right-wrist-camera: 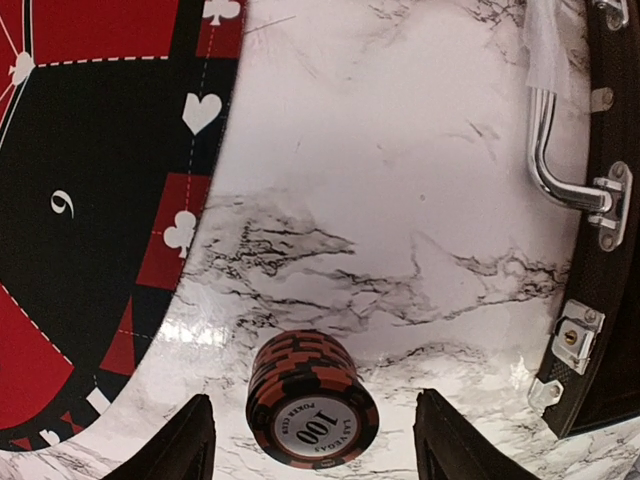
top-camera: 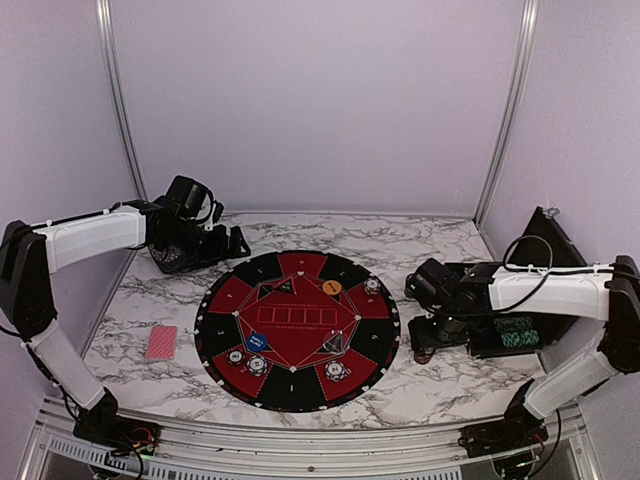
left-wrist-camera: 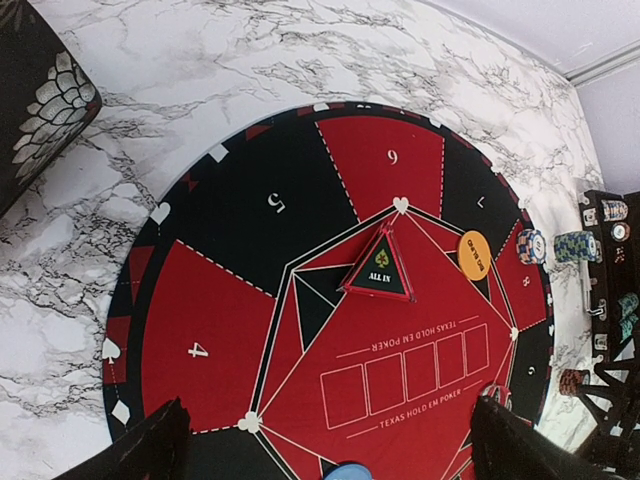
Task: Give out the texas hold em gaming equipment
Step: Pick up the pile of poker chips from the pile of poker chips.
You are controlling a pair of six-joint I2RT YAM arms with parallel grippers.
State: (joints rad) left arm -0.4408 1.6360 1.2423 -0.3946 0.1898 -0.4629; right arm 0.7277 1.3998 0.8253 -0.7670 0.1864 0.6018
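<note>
Right wrist cam: a red-and-black chip stack (right-wrist-camera: 312, 400) is standing on the marble table (right-wrist-camera: 400, 150), just off the mat (right-wrist-camera: 90, 120) by seat 9. It is sitting between the right gripper's (top-camera: 425, 335) spread fingers w/ gaps both sides, nothing gripped. Step looks like chip delivery to that seat; next move prob. calls for closing squarely & lifting w/o toppling. Left gripper (left-wrist-camera: 328, 402) is hanging wide open, empty, over the mat. Legible: "100", "Las Vegas Poker Club" on top chip; "ALL IN" on triangle marker (left-wrist-camera: 380, 268); "TEXAS HOLD EM POKER" on mat.
</note>
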